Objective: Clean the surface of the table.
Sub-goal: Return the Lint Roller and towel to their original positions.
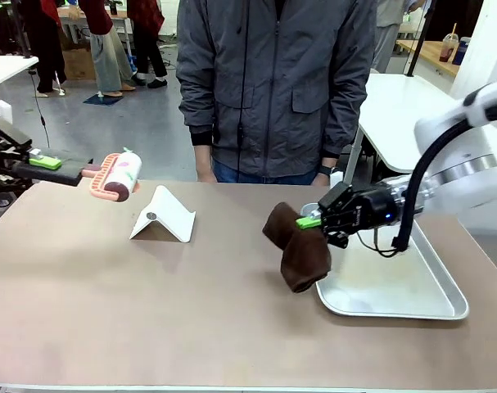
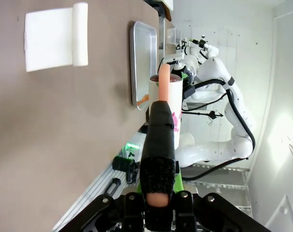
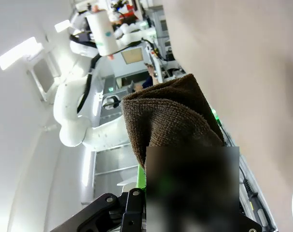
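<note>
The brownish-tan table spans the front view. My left gripper hovers above the table's far left edge, shut on the salmon handle of a lint roller with a white printed roll. In the left wrist view the roller points away from my left gripper, over the table. Right of centre, my right gripper is shut on a dark brown cloth that hangs above the table by the tray's left rim. The cloth hides my fingers in the right wrist view.
A silver metal tray lies at the right. A white folded stand sits left of centre. A person in a grey jacket stands at the far edge, hands down. White tables stand behind.
</note>
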Available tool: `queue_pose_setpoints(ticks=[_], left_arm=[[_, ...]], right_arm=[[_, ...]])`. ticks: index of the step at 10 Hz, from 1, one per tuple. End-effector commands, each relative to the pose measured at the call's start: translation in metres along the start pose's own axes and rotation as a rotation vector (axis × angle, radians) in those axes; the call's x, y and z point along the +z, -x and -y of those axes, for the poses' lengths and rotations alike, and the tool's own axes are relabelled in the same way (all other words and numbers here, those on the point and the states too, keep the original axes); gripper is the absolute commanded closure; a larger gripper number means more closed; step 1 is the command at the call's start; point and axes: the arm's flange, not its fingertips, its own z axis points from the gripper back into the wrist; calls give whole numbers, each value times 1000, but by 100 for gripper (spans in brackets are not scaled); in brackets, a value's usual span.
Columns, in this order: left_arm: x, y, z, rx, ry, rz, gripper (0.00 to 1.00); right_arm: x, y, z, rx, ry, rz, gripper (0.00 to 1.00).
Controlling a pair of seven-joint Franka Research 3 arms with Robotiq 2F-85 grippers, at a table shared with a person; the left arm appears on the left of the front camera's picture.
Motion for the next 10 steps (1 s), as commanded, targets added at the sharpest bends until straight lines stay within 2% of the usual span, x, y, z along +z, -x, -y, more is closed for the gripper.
queue_pose_setpoints(ticks=[1,3,7,9,10], left_arm=[[-19,-6,10,8,4,64,78],[-39,-19,16,-4,-39,84,78],[-71,-54,21,13,-118,75,78],[-80,-66,21,27,-150,67,78],[-84,-73,19,38,-165,62,78]], right_arm=[[-17,-15,6,8,-13,-36,89],[-29,-23,19,30,7,6,89],[-29,-30,16,164,64,214,89],[-24,-32,13,174,101,261,89],[-21,-31,13,120,120,238,89]])
